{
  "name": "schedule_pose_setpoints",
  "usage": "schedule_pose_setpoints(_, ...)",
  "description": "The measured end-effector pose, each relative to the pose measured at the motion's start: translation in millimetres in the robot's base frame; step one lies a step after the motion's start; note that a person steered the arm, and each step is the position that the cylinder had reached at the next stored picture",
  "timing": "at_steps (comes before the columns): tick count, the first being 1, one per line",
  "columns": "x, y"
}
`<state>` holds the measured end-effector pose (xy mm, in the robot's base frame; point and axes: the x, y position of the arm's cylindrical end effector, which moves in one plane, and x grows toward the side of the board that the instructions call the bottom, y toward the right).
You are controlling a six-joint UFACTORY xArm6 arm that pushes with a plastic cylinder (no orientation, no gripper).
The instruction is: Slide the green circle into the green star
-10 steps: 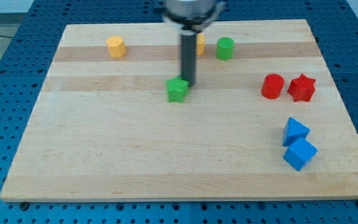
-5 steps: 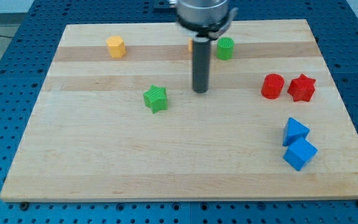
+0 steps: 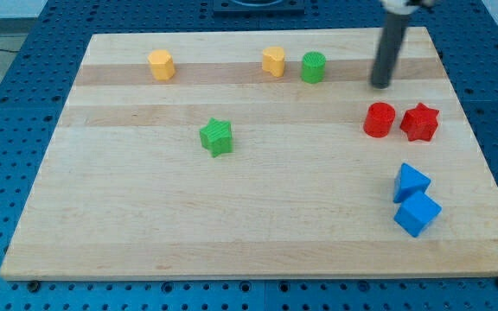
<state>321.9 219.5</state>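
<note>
My tip point(image 3: 379, 85) down on the wooden board point(image 3: 232, 225) near the view's top right; no pincer on this rig, only a straight dark rod, so nothing to spread or pinch. Touching no block. Green circle point(image 3: 313, 66) near, at about 10 o'clock from my tip, with bare board between. Red cylinder point(image 3: 379, 119) at 6 o'clock, just below my tip and apart from it; red star point(image 3: 420, 122) just beside that cylinder at 3 o'clock. Yellow block point(image 3: 273, 61) just beside green circle at 9 o'clock, shape unclear. Green star point(image 3: 217, 136) well apart from green circle, at about 8 o'clock from it, left of board centre. Yellow hexagon-like block point(image 3: 161, 64) far toward 9 o'clock along the top edge. Two blue blocks point(image 3: 412, 182) point(image 3: 418, 212) touching each other, toward 5 o'clock from my tip, near the right edge.
</note>
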Motion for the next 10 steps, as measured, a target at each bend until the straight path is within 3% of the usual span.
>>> schedule_pose_setpoints(1, -39.5, -33.2)
schedule_pose_setpoints(2, -51.7, -97.6)
schedule_pose_setpoints(3, -3.6, -121.8)
schedule_pose_setpoints(4, 13.6, -159.2)
schedule_pose_setpoints(5, -8.2, -119.0)
schedule_pose_setpoints(7, -17.7, -241.7)
schedule_pose_setpoints(8, 4.6, -307.0)
schedule_pose_setpoints(10, 19.6, -350.7)
